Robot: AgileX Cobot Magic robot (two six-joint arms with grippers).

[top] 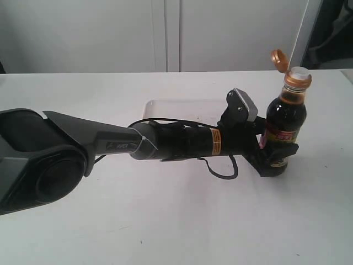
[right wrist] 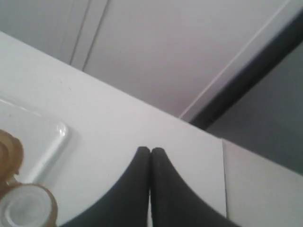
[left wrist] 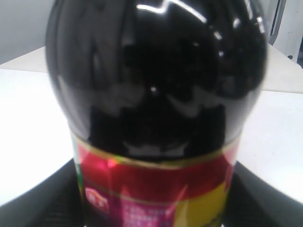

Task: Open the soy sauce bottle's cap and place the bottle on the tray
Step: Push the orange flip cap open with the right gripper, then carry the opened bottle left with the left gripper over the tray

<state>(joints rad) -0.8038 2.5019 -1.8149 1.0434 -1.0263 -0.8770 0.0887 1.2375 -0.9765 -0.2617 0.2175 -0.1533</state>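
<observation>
The soy sauce bottle (top: 285, 124) stands upright on the white table at the right, dark liquid inside and a red and yellow label (left wrist: 156, 194) round its lower body. Its golden-tan cap (top: 279, 59) is flipped up and back, baring the white spout (top: 299, 73). My left gripper (top: 277, 159) is shut on the bottle at label height, one black finger (left wrist: 42, 198) on each side. The white tray (top: 182, 110) lies behind the left arm, mostly hidden. My right gripper (right wrist: 150, 150) is shut and empty, above the table, with the spout (right wrist: 23, 208) and cap (right wrist: 9, 153) at that view's edge.
The left arm (top: 165, 142) stretches across the middle of the table with a loose black cable (top: 220, 165) under it. A tray corner (right wrist: 52, 135) shows in the right wrist view. White cabinet doors (top: 165, 33) stand behind the table, which ends at the right (right wrist: 222, 179).
</observation>
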